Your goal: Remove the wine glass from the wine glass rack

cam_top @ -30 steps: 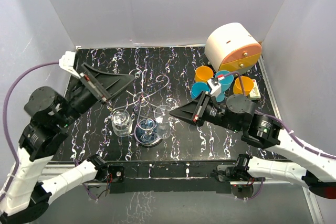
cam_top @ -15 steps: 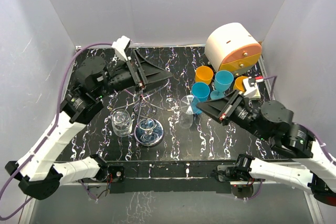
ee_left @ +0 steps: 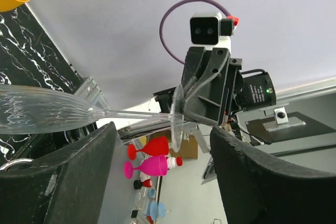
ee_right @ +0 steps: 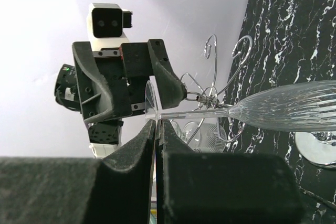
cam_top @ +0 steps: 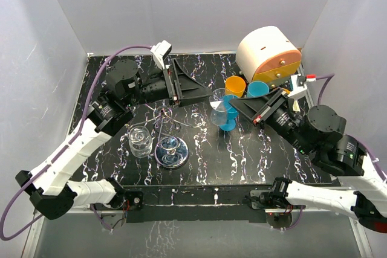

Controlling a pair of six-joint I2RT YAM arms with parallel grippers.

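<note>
Wine glass (cam_top: 219,104) clenched at foot by right end effector (ee_right: 156,124), 2 o'clock of rack (cam_top: 171,151); left end effector (ee_left: 160,129) spread astride stem, handover judged likely.

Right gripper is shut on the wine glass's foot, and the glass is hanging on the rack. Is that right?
Not quite. The right gripper is shut on the foot, but the wine glass is off the wine glass rack, held in the air to its right. The top external view shows it.

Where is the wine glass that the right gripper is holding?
In the top view, the wine glass is aloft right of centre, between the left gripper and right gripper, by the nearer blue cup, away from the wine glass rack.
</note>
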